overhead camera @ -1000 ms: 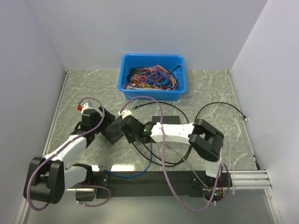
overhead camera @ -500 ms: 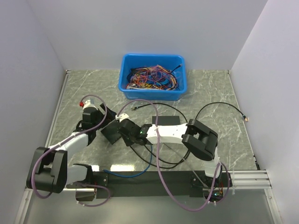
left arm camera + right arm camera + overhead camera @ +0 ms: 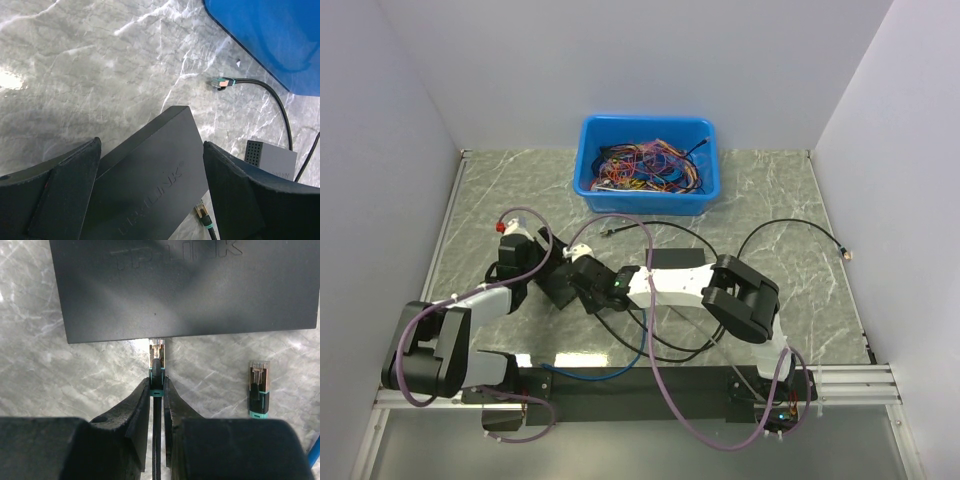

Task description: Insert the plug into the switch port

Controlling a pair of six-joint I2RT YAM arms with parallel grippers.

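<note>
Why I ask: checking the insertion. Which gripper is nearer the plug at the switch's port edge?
Right. The right gripper is shut on that plug at the port edge of the switch; the left gripper straddles the switch body, jaws open.

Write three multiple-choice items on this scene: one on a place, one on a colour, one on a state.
1. Where on the table does the blue bin stand? A) far edge B) near edge C) right-hand corner
2. What colour is the boot of the plug held by the right end effector? A) red B) teal C) yellow
3. How is the left end effector? A) shut on a cable B) open, straddling the switch C) out of view
Answers: A, the bin sits against the back wall; B, the boot shows teal behind the clear connector; B, its jaws stand wide either side of the switch.
</note>
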